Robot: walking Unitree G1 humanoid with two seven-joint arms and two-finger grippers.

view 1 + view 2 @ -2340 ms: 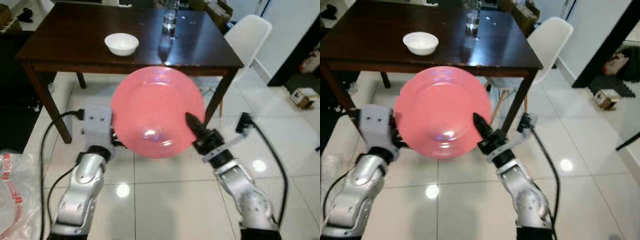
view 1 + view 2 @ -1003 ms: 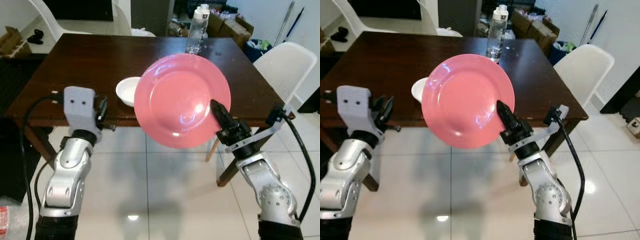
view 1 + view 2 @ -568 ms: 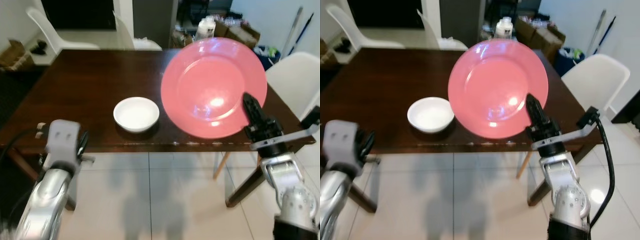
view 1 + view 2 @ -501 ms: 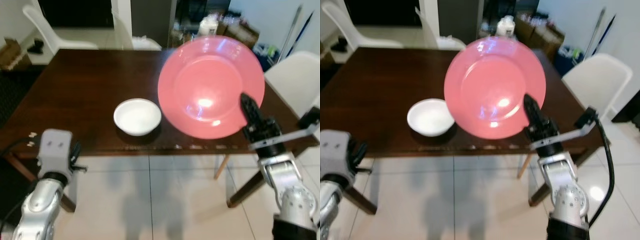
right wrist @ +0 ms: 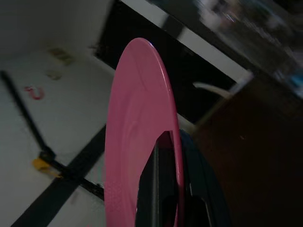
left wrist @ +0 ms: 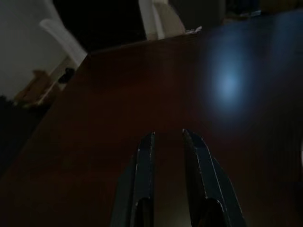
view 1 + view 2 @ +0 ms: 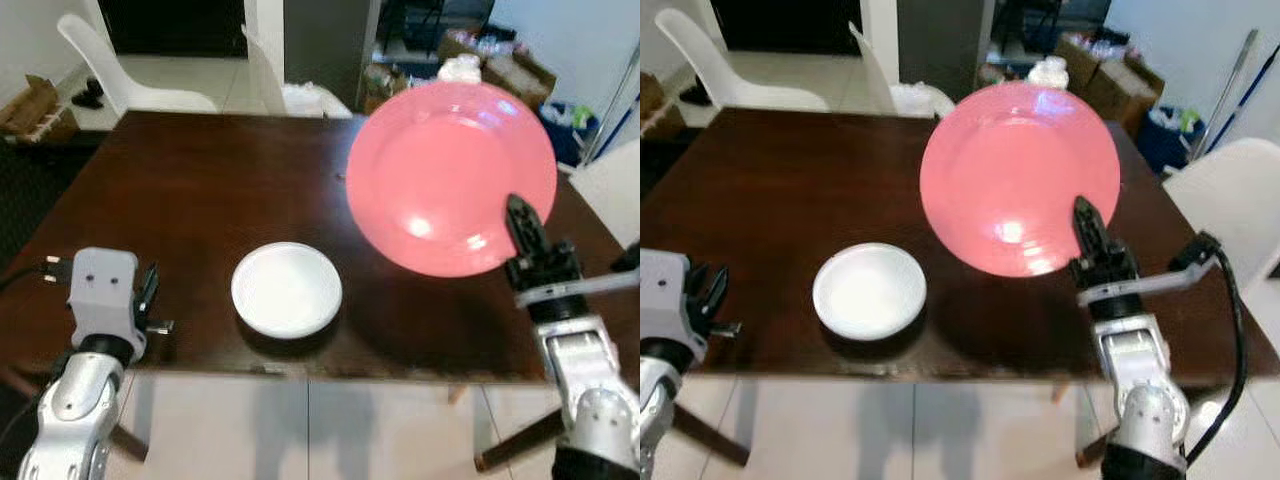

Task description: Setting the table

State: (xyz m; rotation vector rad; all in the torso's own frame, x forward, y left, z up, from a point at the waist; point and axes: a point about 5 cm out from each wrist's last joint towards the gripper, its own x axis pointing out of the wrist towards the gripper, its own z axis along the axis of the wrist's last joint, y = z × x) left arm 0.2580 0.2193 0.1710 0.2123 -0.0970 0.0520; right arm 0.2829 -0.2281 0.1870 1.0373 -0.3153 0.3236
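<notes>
A pink plate (image 7: 450, 175) is held aloft over the dark table (image 7: 180, 200) by the right gripper (image 7: 527, 232), its face tilted up toward the head camera. The rim is pinched at its near lower edge, one black finger laid across the upper face and the other behind the rim, as is seen edge-on in the right wrist view (image 5: 142, 137); the jaws are closed to the thickness of the rim. The rest of the plate stands out beyond and above the jaws, unsupported.

The left gripper (image 6: 168, 142) is held low at the table's near edge, its jaws a narrow gap apart with nothing between them and bare tabletop ahead. A white bowl (image 7: 287, 289) rests on the table, between the two grippers and nearer the left. A bottle cap (image 7: 461, 68) is seen past the plate's far rim.

The plate is judged stiff, smooth and breakable, and a one-sided rim pinch is likely to let it pivot or slip. It is best held deep on the rim and levelled before release.
</notes>
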